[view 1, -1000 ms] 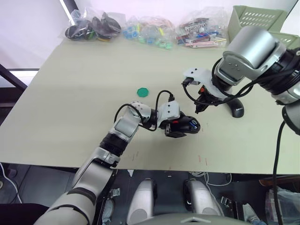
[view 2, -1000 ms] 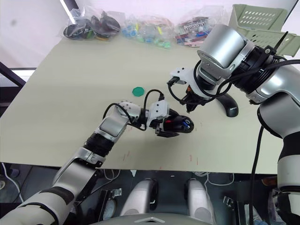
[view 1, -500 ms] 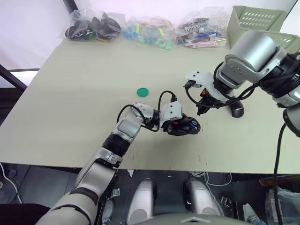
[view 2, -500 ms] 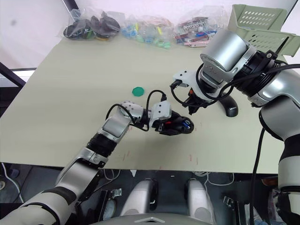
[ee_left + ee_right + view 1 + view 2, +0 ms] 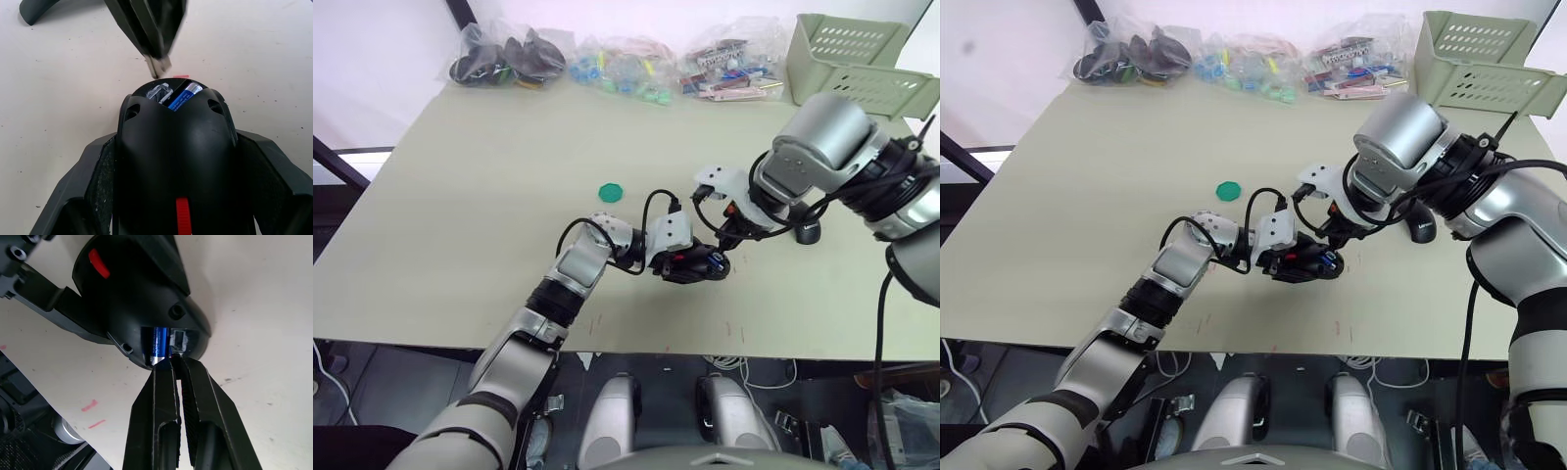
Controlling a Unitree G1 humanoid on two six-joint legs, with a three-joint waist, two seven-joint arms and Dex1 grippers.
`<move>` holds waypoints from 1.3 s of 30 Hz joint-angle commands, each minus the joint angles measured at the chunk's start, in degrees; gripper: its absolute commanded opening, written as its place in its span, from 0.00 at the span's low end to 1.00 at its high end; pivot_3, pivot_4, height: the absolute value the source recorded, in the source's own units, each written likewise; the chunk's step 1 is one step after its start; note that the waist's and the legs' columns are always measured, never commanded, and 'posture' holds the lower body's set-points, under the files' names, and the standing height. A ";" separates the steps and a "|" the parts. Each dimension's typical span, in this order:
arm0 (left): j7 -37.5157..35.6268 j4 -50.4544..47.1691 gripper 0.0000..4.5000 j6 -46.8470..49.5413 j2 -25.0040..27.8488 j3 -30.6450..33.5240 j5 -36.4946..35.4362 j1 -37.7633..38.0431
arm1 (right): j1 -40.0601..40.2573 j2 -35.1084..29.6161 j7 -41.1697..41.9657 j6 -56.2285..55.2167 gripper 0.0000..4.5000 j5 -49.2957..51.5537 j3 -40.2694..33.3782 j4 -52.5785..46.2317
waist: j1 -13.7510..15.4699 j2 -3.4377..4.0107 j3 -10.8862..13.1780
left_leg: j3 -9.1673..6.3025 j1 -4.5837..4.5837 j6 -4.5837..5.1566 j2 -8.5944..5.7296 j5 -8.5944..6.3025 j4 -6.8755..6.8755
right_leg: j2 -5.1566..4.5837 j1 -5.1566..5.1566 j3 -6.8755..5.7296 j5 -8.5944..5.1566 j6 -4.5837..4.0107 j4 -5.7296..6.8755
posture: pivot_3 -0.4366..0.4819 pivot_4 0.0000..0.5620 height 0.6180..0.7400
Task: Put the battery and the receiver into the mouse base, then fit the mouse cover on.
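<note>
My left gripper is shut on the black mouse base, its fingers clamping both sides; the red part faces up. The blue battery lies inside the recessed compartment at the base's open end. My right gripper is shut on the receiver, whose silver plug sticks out of the fingertips just at the rim of the compartment, beside the battery. The glossy black mouse cover lies on the table to the right, behind the right arm.
A flat green disc lies left of the grippers. Clear bags of parts line the table's far edge, and a green basket stands at the back right. The table's front edge runs close below the mouse base.
My right gripper has come down a little with the receiver, closer to the open end of the mouse base. The left gripper has held the base nearly still.
</note>
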 commanded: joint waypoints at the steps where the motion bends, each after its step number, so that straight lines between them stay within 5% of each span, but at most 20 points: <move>1: -0.66 -1.44 0.66 0.12 0.30 -0.10 -0.20 -0.15 | -0.09 0.13 -1.25 0.26 0.00 0.15 -3.13 -1.50 | -0.02 0.00 0.00 | -0.01 0.01 0.00 0.00 0.00 0.06 | 0.00 0.00 0.00 0.00 0.00 0.06 | 0.48 0.27 1.00; 39: 0.45 0.63 0.66 -0.57 -0.89 0.01 0.02 -0.46 | 8.33 0.89 -12.62 0.26 0.00 0.60 -8.61 -5.90 | 0.05 -0.01 -0.01 | -0.04 0.03 0.00 0.00 0.00 0.19 | 0.01 0.06 0.00 0.00 0.01 0.12 | 0.48 0.27 1.00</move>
